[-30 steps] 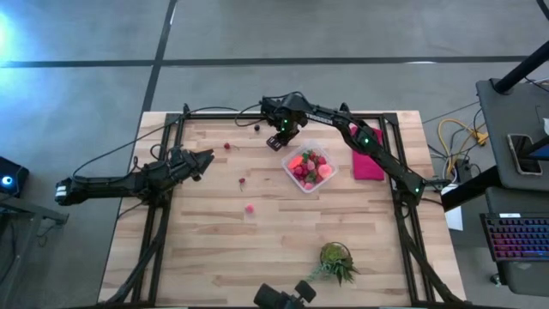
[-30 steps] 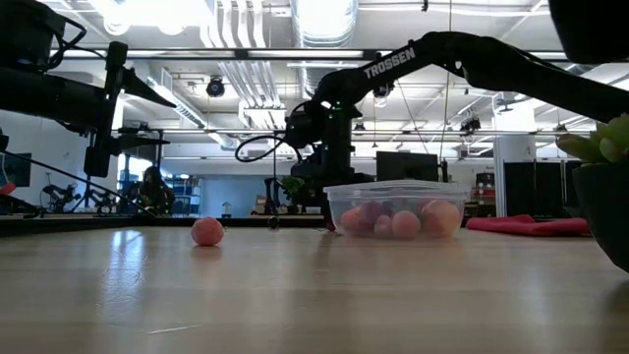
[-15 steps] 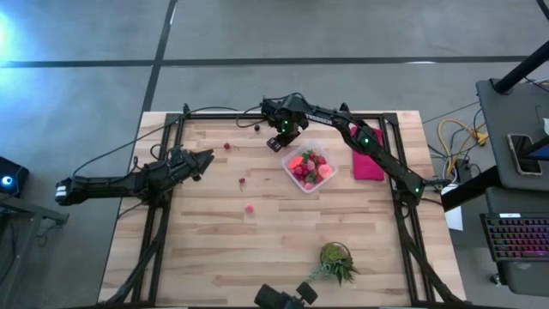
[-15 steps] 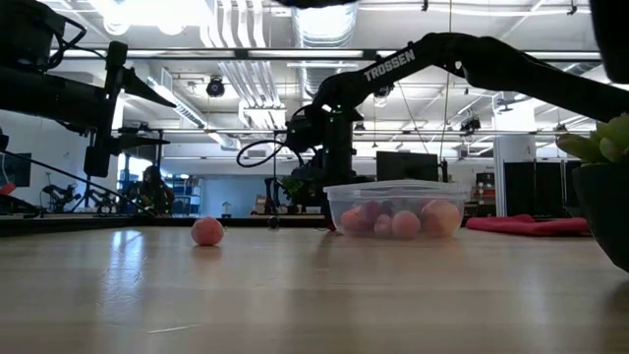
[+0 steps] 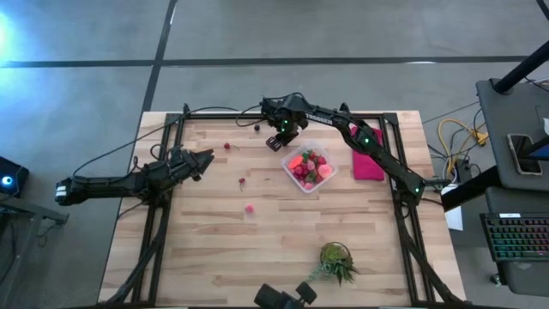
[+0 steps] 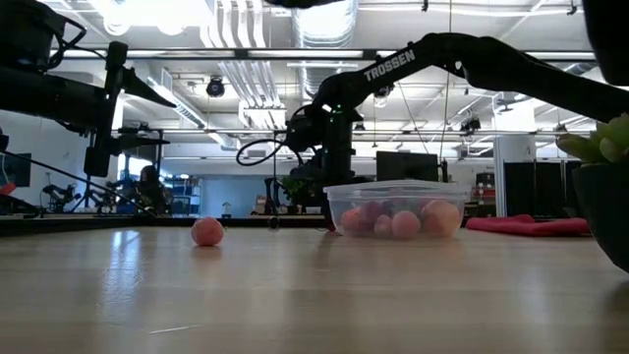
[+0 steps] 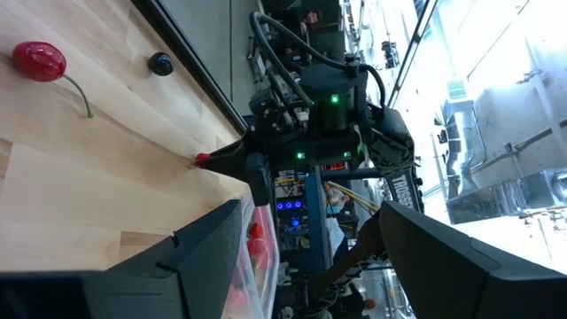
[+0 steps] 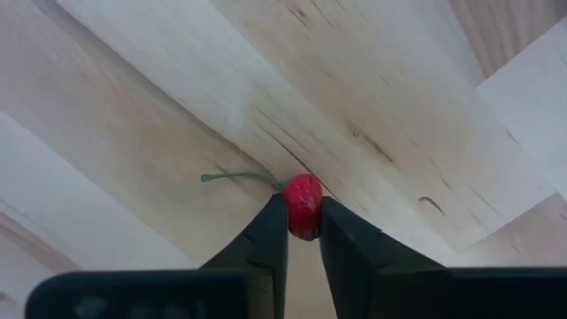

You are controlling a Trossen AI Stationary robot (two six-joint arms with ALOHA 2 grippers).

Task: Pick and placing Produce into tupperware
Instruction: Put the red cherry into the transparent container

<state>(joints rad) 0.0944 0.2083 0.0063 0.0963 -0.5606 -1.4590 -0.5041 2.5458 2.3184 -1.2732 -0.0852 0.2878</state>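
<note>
My right hand (image 8: 301,232) has just closed on a small red stemmed cherry (image 8: 303,204) at the worktop's (image 5: 214,249) far edge.

The tupperware (image 5: 310,166), clear and roughly square, sits upright on the table (image 5: 206,249) right of centre, holding red, pink and orange produce. A red cherry (image 8: 303,206) with a green stem is pinched between the right gripper (image 8: 302,232) fingers just beyond its far-left corner. A pink berry (image 5: 249,208) lies loose nearer, to the left.
</note>
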